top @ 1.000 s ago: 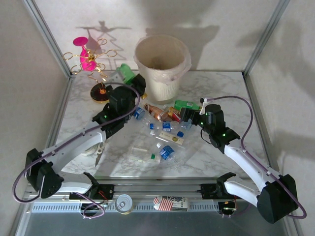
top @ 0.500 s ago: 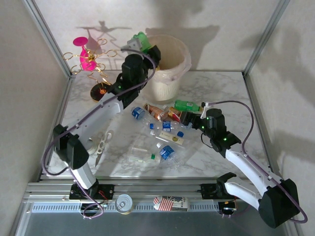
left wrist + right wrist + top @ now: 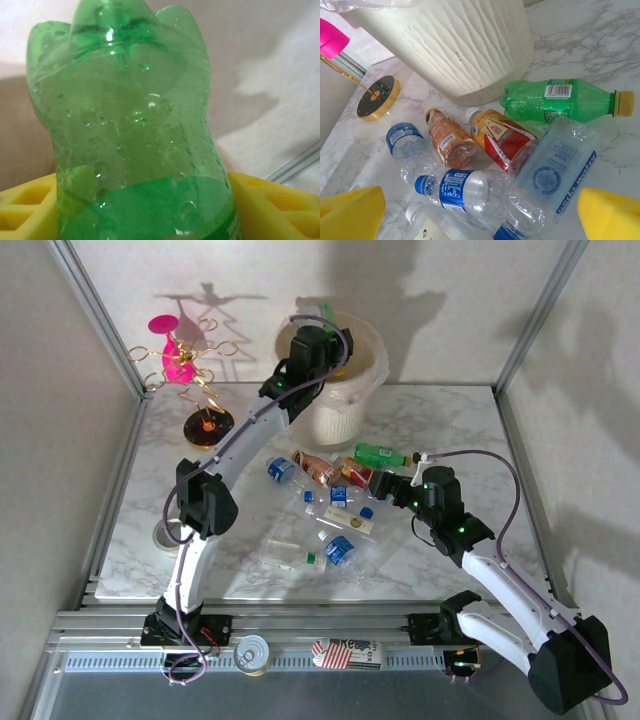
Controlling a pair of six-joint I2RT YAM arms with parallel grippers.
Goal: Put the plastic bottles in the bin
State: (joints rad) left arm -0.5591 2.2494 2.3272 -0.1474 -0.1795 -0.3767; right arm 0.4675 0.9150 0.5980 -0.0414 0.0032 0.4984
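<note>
Green translucent plastic bottle (image 3: 135,125), 1: clamped in left claw (image 3: 325,322) above cream ribbed round bin (image 3: 335,420), ready for dropping. Right claw (image 3: 480,215): spread wide, empty, poised over loose plastic bottles (image 3: 465,187) on marble table (image 3: 450,410).

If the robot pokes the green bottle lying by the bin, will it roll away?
Probably: the green bottle lies on its side on the smooth marble table, so it may roll. It looks empty, so likely light and squashy. The bin close behind it might stop it.
</note>
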